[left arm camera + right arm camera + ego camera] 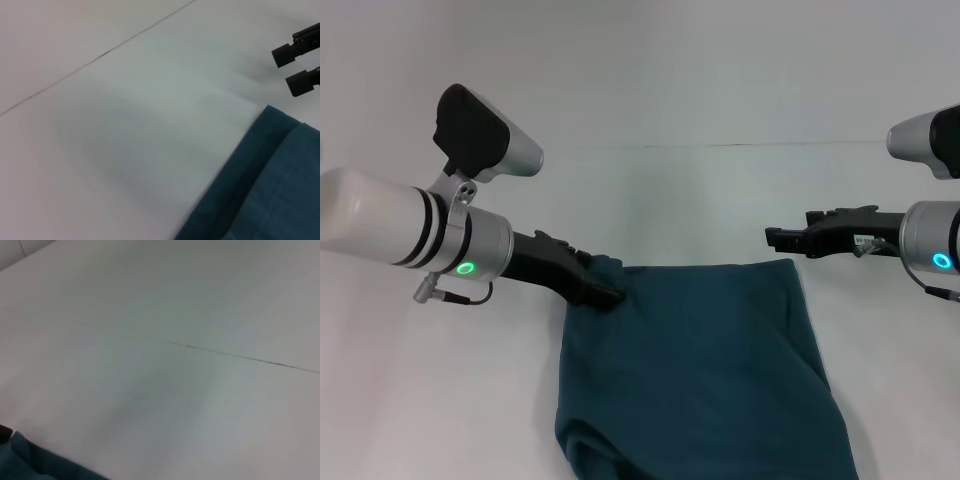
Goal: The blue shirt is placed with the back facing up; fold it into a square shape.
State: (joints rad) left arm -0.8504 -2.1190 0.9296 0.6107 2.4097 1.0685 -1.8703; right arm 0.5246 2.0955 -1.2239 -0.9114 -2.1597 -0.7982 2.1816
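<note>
The left gripper point(605, 292) clamps the far-left corner of the dark teal-blue cotton shirt point(710, 370); the released right gripper point(775, 238) hovers near the far-right corner; keep edges aligned.

A plain white table point(700, 200) fills every view; its surface is smooth and matte; a thin dark seam line point(760, 145) runs straight across it on the far side; soft grey shadows lie on the white surface.
</note>
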